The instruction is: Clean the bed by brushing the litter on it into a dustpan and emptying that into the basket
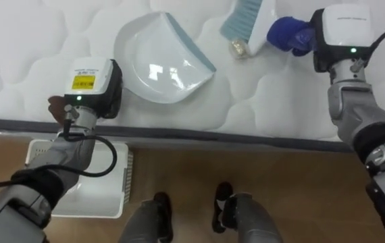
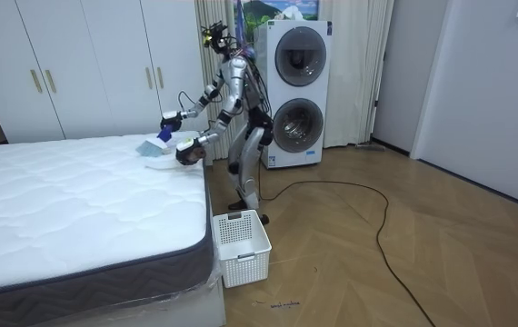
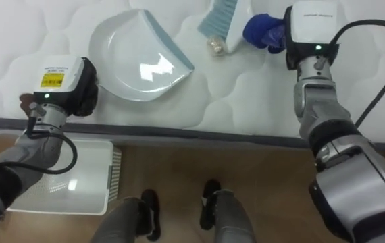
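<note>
Bed [image 1: 17, 40] — white quilted mattress with a dark lower border. Your robot stood at its long edge, on the wood floor [image 1: 179, 175], feet just short of the mattress side. In the room view it leaned in with both arms out over the corner of the bed.

Dustpan [image 1: 159, 57] — white, with a teal lip. It lay flat on the mattress near the edge in front of you, the lip turned toward the robot's right. Nothing showed inside the pan.

Left hand [image 1: 88, 84] — it rested on the mattress just beside the dustpan's rear, at the bed's edge. Its back covered what lay under it, so you could not tell whether it was shut on nothing or clamped on the pan.

Right hand [image 1: 290, 34] — blue-covered, reaching farther onto the bed than the left. It was curled round the white handle of the brush [image 1: 243, 20], whose teal bristles pointed down at the mattress.

Scrap [image 1: 240, 48] — one small pale, yellowish bit on the mattress, just beside the brush's end and between the brush and the dustpan's lip — apart from the lip.

Basket [image 1: 126, 179] — white, slotted walls. It stood on the floor against the bed's side, below your left arm.

Washers [image 2: 295, 91] — two white front-loaders, stacked, behind the robot in the room view.

Wardrobe [image 2: 86, 64] — white doors along the wall beyond the bed.
</note>
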Robot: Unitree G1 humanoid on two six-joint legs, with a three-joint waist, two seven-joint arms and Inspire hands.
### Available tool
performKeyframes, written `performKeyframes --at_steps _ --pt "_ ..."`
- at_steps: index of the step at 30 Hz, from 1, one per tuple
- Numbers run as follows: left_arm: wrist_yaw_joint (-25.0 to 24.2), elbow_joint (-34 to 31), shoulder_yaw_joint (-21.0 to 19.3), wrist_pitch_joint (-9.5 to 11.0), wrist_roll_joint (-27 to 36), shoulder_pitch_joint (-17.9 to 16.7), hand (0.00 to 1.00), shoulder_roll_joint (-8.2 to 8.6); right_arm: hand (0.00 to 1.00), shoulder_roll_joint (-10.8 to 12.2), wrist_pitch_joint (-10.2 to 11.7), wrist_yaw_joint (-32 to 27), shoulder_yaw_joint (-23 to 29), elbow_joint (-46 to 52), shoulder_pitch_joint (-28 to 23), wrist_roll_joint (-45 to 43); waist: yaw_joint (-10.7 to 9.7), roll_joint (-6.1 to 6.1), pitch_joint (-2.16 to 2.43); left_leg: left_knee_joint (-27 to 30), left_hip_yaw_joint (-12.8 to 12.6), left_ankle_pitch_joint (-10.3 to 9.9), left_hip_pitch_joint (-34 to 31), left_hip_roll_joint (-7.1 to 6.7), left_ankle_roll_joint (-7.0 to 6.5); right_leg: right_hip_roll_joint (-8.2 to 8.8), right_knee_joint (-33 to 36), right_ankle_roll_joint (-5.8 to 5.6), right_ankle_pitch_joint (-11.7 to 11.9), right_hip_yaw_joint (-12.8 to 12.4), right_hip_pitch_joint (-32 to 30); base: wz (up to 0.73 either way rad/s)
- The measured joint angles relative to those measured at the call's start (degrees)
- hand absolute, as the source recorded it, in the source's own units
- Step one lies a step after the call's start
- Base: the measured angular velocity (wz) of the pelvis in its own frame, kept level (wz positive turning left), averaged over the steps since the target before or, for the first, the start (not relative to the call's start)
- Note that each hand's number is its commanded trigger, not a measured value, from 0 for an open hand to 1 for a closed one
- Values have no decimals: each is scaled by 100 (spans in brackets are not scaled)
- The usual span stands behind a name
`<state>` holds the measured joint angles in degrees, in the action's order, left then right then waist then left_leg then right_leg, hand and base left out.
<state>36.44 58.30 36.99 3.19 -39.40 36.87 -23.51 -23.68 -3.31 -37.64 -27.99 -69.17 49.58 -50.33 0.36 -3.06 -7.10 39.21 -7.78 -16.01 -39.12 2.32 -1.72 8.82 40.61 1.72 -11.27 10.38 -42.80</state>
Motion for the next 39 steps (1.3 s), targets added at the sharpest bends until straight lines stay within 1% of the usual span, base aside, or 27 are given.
performKeyframes --at_steps 3,5,6,7,9,11,13,16,17,18,20,21,23,26,28,33,35,37,39 --pt "-53 -221 -2 -49 -104 -132 100 -104 100 -103 -17 5 -12 133 0 -573 -1 -20 6 -77 -29 1 83 3 -1 10 -12 -5 3 -7 52 -2" --pt "-71 -326 3 -49 -224 -185 100 -214 100 -213 -15 8 -13 294 3 -1040 -10 -34 11 -65 -26 2 90 4 1 -4 -42 -5 3 -1 65 0" --pt "-71 -326 3 -53 -282 -188 100 -227 100 -235 -18 11 -28 320 4 -1185 -6 -41 14 -66 -26 2 99 11 1 -11 -49 -5 3 -4 76 -4" --pt "-71 -342 2 -69 -321 -217 100 -240 100 -276 -31 35 -118 383 4 -1413 2 -83 34 -71 -35 3 122 16 2 -21 -57 -5 3 -12 88 -4" --pt "-85 -373 -5 -118 -355 -285 100 -249 100 -302 -48 113 -233 517 4 -1667 -10 -118 43 -88 -34 4 188 36 5 -62 -124 -7 22 -5 173 -7" --pt "-110 -449 -16 -173 -412 -325 100 -280 100 -306 -81 223 -362 584 33 -1849 48 -194 91 -213 -69 28 223 106 31 -162 -336 5 140 3 252 -13" --pt "-131 -448 -17 -195 -410 -363 100 -280 100 -310 -159 338 -510 672 54 -1946 49 -219 88 -287 -52 55 281 124 30 -197 -462 2 203 26 346 -4" --pt "-260 -455 -19 -168 -411 -428 100 -295 100 -319 -175 479 -582 749 50 -2199 42 -239 98 -448 -19 121 382 109 19 -203 -674 -21 280 83 494 4" --pt "-323 -518 -23 -160 -405 -429 100 -336 100 -351 -175 569 -596 855 50 -2255 41 -254 103 -502 -11 153 375 100 12 -202 -732 -27 311 92 494 6" --pt "-347 -541 -22 -156 -403 -429 100 -351 100 -373 -180 613 -638 908 51 -2253 37 -262 106 -523 -12 163 374 102 8 -201 -752 -30 321 95 494 4" --pt "-423 -552 -23 -109 -404 -414 100 -426 100 -437 -177 791 -785 1100 52 -2312 15 -305 132 -563 -9 184 379 108 5 -194 -797 -38 334 98 494 0" --pt "-456 -551 -23 -98 -404 -406 100 -445 100 -461 -174 843 -816 1164 52 -2331 6 -309 134 -556 -5 185 379 106 5 -193 -804 -39 334 104 496 0" --pt "-522 -551 -24 -46 -403 -397 100 -494 100 -551 -171 1035 -916 1386 57 -2374 -7 -317 131 -556 1 185 377 115 5 -198 -844 -39 337 136 519 0" --pt "-598 -552 -52 -17 -398 -387 100 -499 100 -566 -170 1269 -921 1519 56 -2361 -30 -324 127 -560 20 185 378 132 5 -201 -906 -33 354 221 571 5" --pt "-613 -551 -66 26 -394 -386 100 -499 100 -587 -170 1368 -952 1623 57 -2326 -22 -331 123 -557 39 185 376 138 5 -196 -909 -33 356 234 575 2" --pt "-612 -546 -74 124 -390 -388 100 -550 100 -588 -154 1546 -1055 1670 57 -2165 -9 -365 115 -591 13 183 376 161 7 -214 -922 -24 366 229 575 -1" --pt "-612 -545 -120 173 -403 -392 100 -600 100 -573 -150 1681 -1054 1760 52 -2144 -7 -363 114 -579 27 181 355 207 11 -273 -999 -9 416 238 596 -6" --pt "-613 -546 -126 230 -406 -397 100 -623 100 -554 -140 1794 -1055 1775 28 -2128 -1 -363 114 -557 34 177 360 204 17 -286 -1006 -7 419 237 612 0" --pt "-613 -546 -128 270 -407 -397 100 -623 100 -544 -126 1956 -1055 1803 -20 -1913 8 -359 112 -581 34 176 352 202 18 -290 -1016 -8 421 243 614 0"
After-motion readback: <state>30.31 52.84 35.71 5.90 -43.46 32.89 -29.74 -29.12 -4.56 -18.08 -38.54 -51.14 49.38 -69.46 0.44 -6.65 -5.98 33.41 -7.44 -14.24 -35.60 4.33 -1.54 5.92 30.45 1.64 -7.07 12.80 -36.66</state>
